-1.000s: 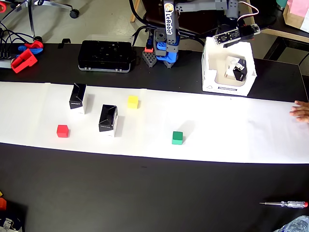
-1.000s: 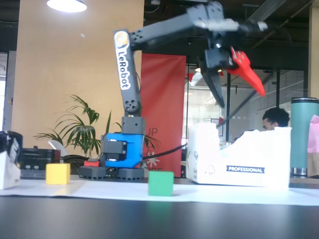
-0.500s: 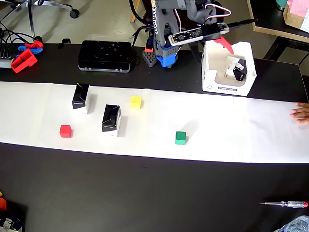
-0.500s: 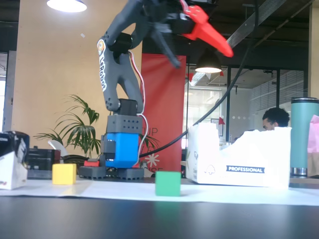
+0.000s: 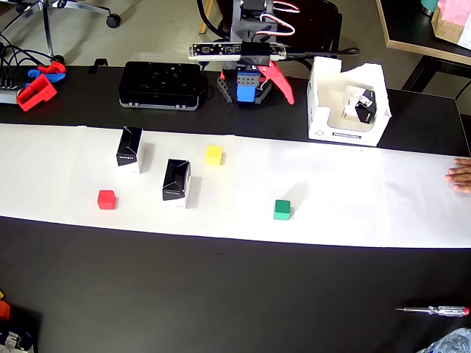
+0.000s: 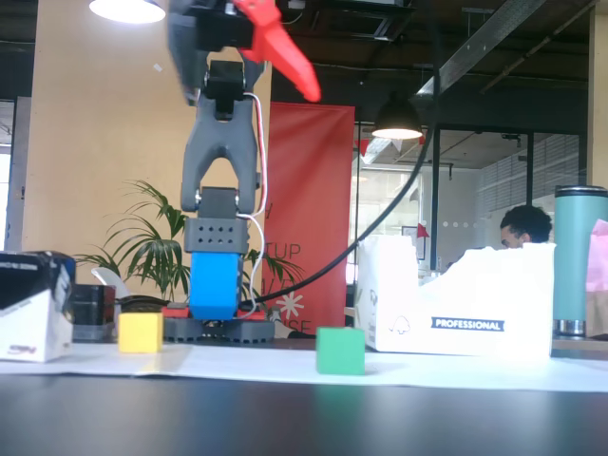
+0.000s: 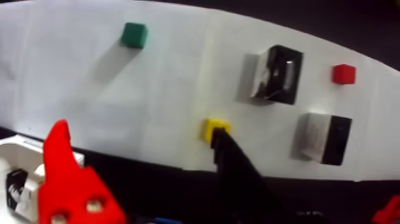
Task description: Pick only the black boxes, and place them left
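Note:
Two black boxes (image 5: 129, 151) (image 5: 176, 182) stand upright on the white paper strip (image 5: 346, 195), left of centre in the overhead view. In the wrist view they show at the right (image 7: 277, 74) (image 7: 326, 138). A third black box (image 5: 363, 107) lies inside the white foam tray (image 5: 324, 110); the wrist view shows it at the lower left (image 7: 15, 187). My gripper (image 7: 137, 128) is open and empty, raised and folded back over the arm base (image 5: 246, 84), far from all the boxes. Its red finger (image 6: 280, 43) shows at the top of the fixed view.
A yellow cube (image 5: 213, 154), a red cube (image 5: 107, 199) and a green cube (image 5: 282, 209) sit on the paper. A large flat black device (image 5: 160, 84) lies behind the boxes. A hand (image 5: 460, 175) rests at the right edge. A screwdriver (image 5: 434, 310) lies front right.

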Controlling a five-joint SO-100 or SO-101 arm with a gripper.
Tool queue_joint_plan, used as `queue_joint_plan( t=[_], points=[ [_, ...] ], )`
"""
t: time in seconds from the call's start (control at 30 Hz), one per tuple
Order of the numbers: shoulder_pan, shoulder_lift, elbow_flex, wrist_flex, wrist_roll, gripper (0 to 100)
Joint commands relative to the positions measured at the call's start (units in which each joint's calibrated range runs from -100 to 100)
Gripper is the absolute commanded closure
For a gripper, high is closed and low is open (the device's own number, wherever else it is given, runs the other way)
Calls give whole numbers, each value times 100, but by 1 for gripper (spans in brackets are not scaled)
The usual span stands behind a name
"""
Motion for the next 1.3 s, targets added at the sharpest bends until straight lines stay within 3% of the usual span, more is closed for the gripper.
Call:
queue_joint_plan(
  t=[0.0, 0.27, 0.7, 1.27],
  points=[
    [683, 234, -188, -395, 250, 55],
    [1497, 1000, -223, -1222, 608, 55],
    [1592, 1791, -170, -2589, 613, 55],
    [1307, 2312, 397, -2701, 560, 49]
  ],
)
